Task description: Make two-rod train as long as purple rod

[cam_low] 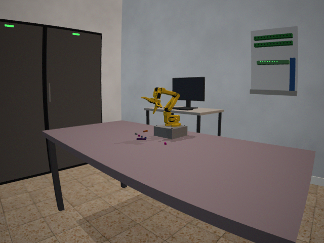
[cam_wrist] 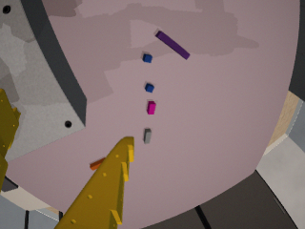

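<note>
The purple rod (cam_low: 141,138) (cam_wrist: 173,45) lies flat on the table, left of the arm's base. Beside it runs a loose row with gaps: two blue rods (cam_wrist: 148,57) (cam_wrist: 149,88), a magenta rod (cam_low: 138,135) (cam_wrist: 152,107) and a grey rod (cam_low: 135,133) (cam_wrist: 148,135). An orange rod (cam_low: 145,130) (cam_wrist: 97,164) lies apart, half hidden behind my jaw in the wrist view. A second magenta rod (cam_low: 165,143) lies alone in front of the base. My gripper (cam_low: 148,105) is open and empty, high above the rods. Both yellow jaws show in the wrist view.
The arm stands on a grey base block (cam_low: 170,131) (cam_wrist: 38,83) on the mauve table (cam_low: 209,169). The table's curved edge and the dark cabinets (cam_low: 39,91) show beyond it in the wrist view. A desk with a monitor (cam_low: 188,88) stands behind.
</note>
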`<state>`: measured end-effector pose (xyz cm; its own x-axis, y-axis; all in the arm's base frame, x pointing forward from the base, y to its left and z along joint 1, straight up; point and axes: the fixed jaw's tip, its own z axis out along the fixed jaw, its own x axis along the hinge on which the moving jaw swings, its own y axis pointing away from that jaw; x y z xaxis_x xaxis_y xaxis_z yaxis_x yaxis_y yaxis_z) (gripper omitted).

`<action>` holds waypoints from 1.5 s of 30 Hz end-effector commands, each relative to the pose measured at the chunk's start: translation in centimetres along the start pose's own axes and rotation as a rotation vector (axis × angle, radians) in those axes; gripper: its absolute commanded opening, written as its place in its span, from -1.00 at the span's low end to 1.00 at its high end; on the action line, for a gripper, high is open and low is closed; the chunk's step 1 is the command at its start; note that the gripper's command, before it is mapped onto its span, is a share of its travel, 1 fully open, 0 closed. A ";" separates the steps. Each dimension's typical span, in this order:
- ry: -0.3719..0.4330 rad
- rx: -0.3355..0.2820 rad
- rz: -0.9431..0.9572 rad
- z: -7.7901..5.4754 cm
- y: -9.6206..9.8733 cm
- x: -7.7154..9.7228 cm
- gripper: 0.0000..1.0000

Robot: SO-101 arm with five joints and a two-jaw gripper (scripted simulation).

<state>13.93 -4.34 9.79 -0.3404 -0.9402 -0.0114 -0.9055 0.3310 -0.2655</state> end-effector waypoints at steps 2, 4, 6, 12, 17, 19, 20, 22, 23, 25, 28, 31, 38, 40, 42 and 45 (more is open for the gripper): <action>0.002 0.012 0.005 -0.1 -0.3 0.2 1.00; 0.007 0.012 0.023 -0.1 -0.2 0.5 1.00; 0.017 0.014 0.058 -0.2 0.0 1.0 1.00; 0.073 0.024 0.253 -0.5 1.2 3.7 1.00; 0.109 0.029 0.378 -0.7 2.3 5.2 1.00; 0.133 0.033 0.458 -0.9 3.0 6.0 1.00; 0.144 0.035 0.496 -0.9 3.4 6.4 1.00; 0.164 0.038 0.562 -1.0 4.1 7.0 1.00; 0.172 0.039 0.589 -1.1 4.4 7.2 1.00; 0.186 0.041 0.632 -1.2 4.8 7.6 1.00; 0.196 0.043 0.665 -1.2 5.2 7.8 1.00; 0.197 0.043 0.671 -1.2 5.2 7.8 1.00; 0.197 0.043 0.671 -1.2 5.2 7.8 1.00; 0.197 0.043 0.671 -1.2 5.2 7.8 1.00; 0.197 0.043 0.671 -1.2 5.2 7.8 1.00; 0.197 0.043 0.671 -1.2 5.2 7.8 1.00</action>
<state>6.45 -10.06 9.71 -0.8656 -0.5005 -0.0142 -0.4714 0.8242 -0.3138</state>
